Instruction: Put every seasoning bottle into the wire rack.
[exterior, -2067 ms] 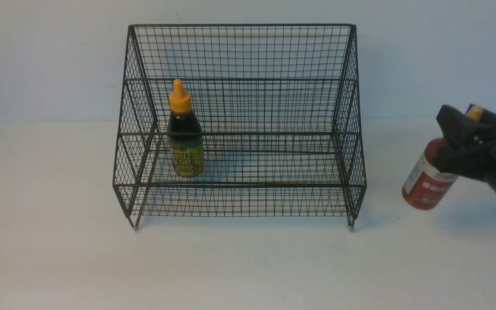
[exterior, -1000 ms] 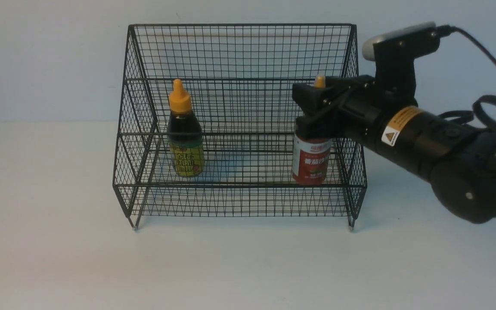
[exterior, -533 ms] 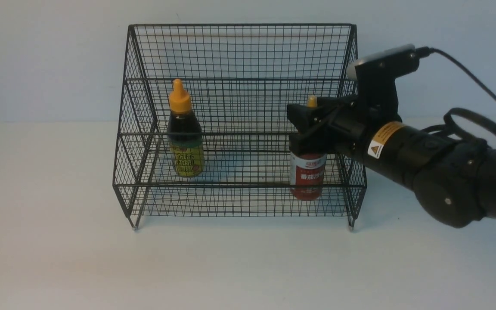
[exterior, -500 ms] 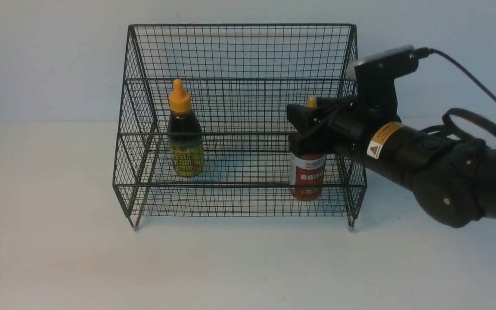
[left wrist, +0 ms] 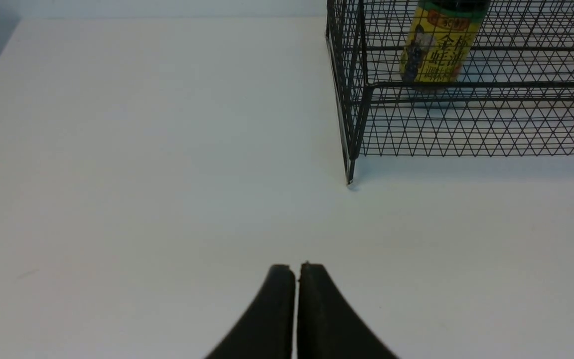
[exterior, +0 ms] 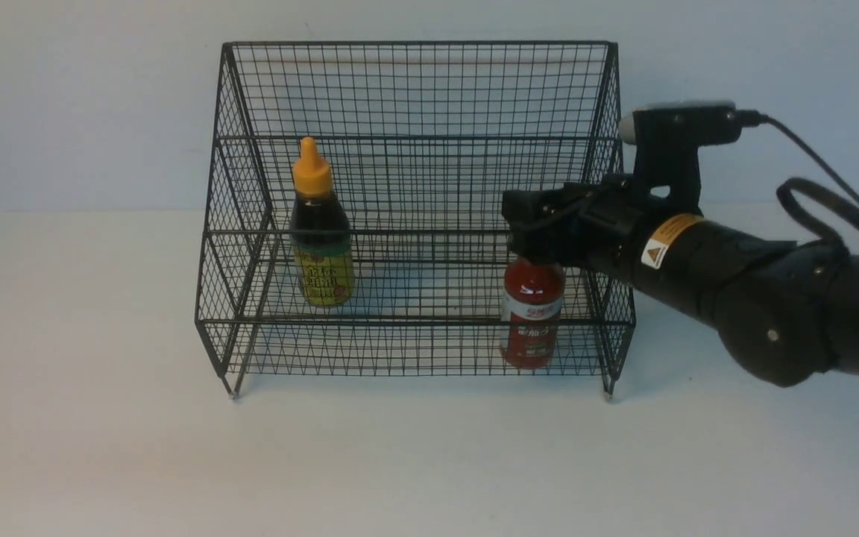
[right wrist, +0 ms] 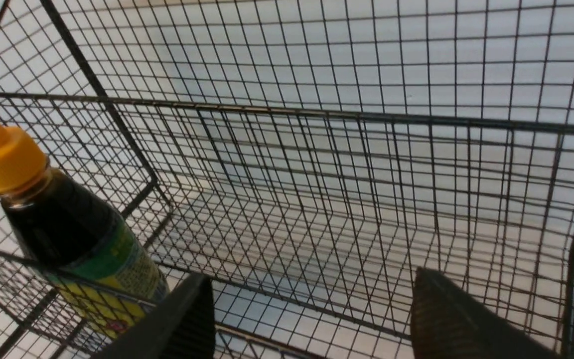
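Note:
The black wire rack point(exterior: 414, 89) stands mid-table. The dark seasoning bottle point(exterior: 321, 246) with a yellow-green label and orange cap stands upright on the left of the rack. The red sauce bottle point(exterior: 532, 317) stands upright at the right end of the rack's low front part, its cap hidden behind my right gripper point(exterior: 530, 227). That gripper hovers just above the red bottle's shoulder. In the right wrist view the right gripper point(right wrist: 309, 279) is wide open, with only rack mesh point(right wrist: 317, 114) between its fingers and the dark bottle point(right wrist: 72, 239) off to one side. My left gripper point(left wrist: 297, 267) is shut and empty over bare table, short of the rack's corner foot point(left wrist: 349, 179).
The white table point(exterior: 101, 418) spreads in front of and beside the rack, with a pale wall point(exterior: 64, 97) behind it. My right arm point(exterior: 757, 291) reaches in from the right, across the rack's right side. Its cable point(exterior: 825, 171) loops above it.
My right gripper lowered the red bottle into the rack's front right part. Its jaws then opened, the bottle settled lower, and the gripper now sits above it.

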You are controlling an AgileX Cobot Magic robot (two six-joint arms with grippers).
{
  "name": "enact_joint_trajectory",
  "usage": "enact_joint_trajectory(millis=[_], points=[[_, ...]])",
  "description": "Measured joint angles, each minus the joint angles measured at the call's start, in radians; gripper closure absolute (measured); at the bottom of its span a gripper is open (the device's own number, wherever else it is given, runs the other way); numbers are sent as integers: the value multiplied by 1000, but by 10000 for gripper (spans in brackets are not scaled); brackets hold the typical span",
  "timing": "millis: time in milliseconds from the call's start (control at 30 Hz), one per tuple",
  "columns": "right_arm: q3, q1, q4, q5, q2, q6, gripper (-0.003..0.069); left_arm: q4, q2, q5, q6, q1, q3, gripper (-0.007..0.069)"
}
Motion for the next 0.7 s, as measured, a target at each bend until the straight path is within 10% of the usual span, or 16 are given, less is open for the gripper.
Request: enact_joint_trajectory(millis=[267,500,700], points=[[0,-5,-17,310,-350,-100,253,0,0,0,0,0,0,629],[15,-137,-66,568,-802,-115,624,0,0,0,0,0,0,629],[193,-247,-159,593,-1174,-8,671,0,0,0,0,0,0,629]])
